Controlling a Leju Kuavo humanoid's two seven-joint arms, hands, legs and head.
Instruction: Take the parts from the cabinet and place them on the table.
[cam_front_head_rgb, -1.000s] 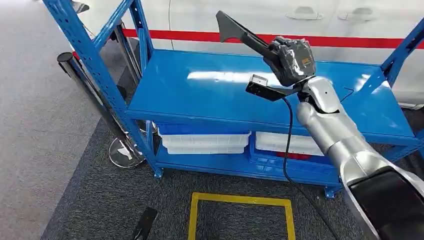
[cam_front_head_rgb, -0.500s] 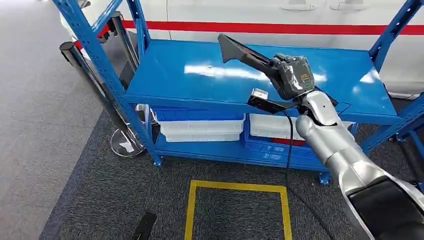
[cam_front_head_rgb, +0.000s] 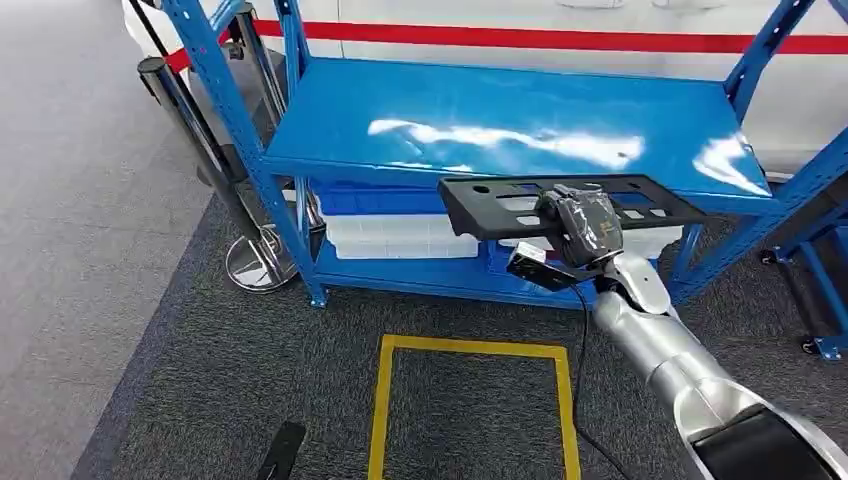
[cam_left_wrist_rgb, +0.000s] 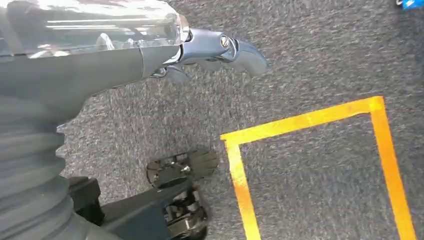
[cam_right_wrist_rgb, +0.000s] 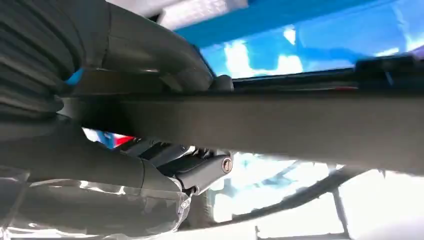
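Right hand is clamped on the black part, which has been swung from tilted-up to flat and lowered in front of the shelf; left hand hangs with nothing held.

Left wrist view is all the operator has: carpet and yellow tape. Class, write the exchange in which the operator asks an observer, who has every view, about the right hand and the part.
Operator: Does the right hand hold anything?
Observer: Yes. The right hand grips a long black part near its middle.
Operator: How does the part lie?
Observer: Flat and level, crossing in front of the front edge of the blue shelf, with white bins on the level below.
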